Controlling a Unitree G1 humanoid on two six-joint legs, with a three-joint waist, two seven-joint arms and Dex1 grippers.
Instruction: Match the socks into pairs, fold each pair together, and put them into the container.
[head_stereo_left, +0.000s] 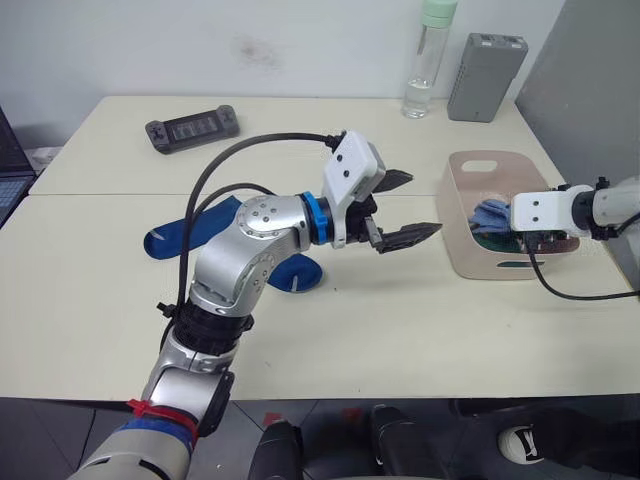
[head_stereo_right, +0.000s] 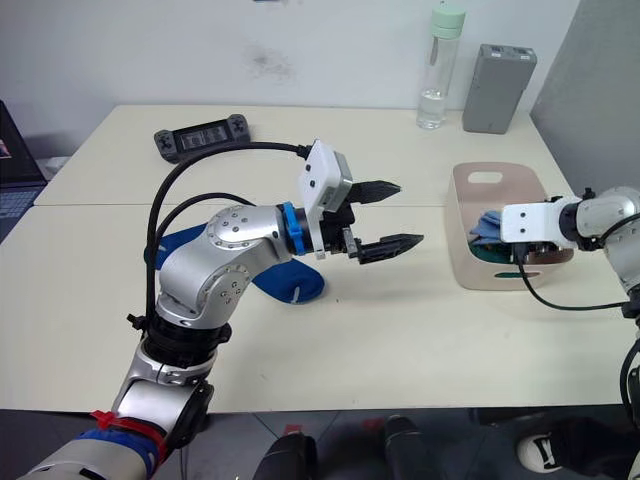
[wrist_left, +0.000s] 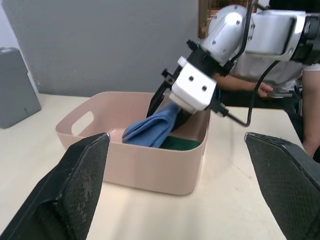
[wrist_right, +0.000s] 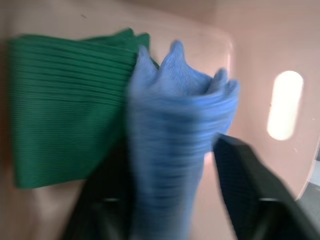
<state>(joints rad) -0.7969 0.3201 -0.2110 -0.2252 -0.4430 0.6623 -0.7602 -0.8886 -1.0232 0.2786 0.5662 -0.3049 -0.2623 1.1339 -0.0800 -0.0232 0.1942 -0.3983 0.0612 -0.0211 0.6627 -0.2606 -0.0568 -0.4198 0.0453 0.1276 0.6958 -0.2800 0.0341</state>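
— Where's the right tool (head_stereo_left: 500, 228)?
— Inside the pale pink rectangular plastic bin (head_stereo_left: 470, 256), opening around folded light blue fabric socks (wrist_right: 172, 145) above green ones (wrist_right: 65, 105).
— The left tool (head_stereo_left: 410, 208)?
— Spread wide, empty, above the counter (head_stereo_left: 400, 330); dark navy socks (head_stereo_right: 290, 283) lie beneath its arm.

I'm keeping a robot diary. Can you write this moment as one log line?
right pincer: opening around light blue socks, inside pink container | green socks: in container | left pincer: open, empty | navy socks: on table

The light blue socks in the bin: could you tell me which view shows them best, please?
The right wrist view: the light blue socks sit between the right gripper fingers, beside the green socks. The left wrist view shows them draped inside the pink container; eye views give glimpses.
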